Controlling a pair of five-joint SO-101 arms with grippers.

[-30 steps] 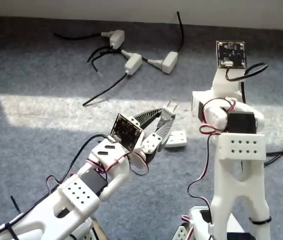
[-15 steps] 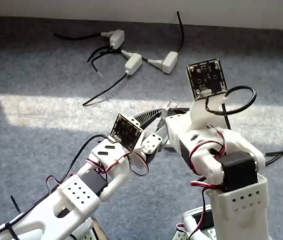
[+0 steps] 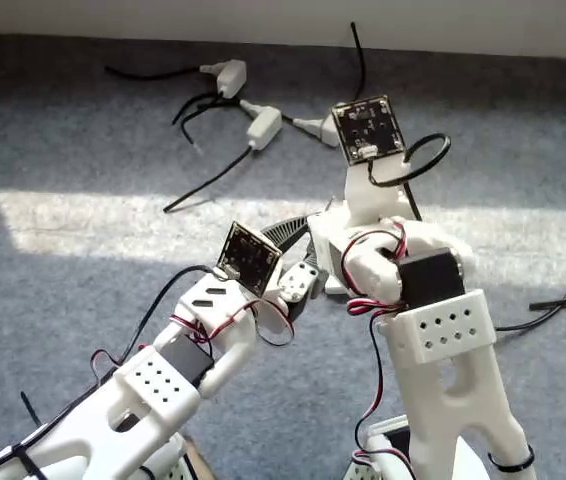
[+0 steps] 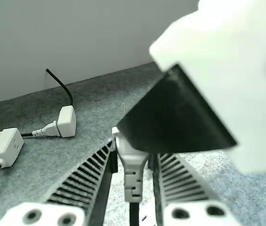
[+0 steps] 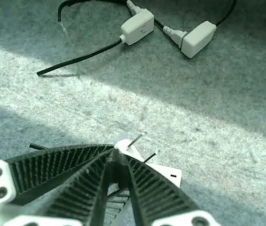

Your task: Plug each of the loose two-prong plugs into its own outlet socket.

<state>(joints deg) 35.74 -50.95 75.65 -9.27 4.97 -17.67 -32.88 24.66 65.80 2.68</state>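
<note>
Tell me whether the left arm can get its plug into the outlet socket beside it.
Probably not yet: the right gripper hangs over the left gripper and its two-prong plug, crowding the outlet socket below.

Grey carpet (image 3: 53, 330) covers the floor. A plain white wall (image 3: 263, 14) runs along its far edge. A bright band of sunlight (image 3: 83, 225) crosses the carpet; the rest lies in shade.

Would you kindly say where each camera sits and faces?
High view: fixed above the arms' bases, facing down the table; left arm and right arm show.
Left wrist view: wrist-mounted, along its jaws shut on the plug.
Right wrist view: wrist-mounted, down past its jaws onto the plug.
All share one far outlet.
</note>
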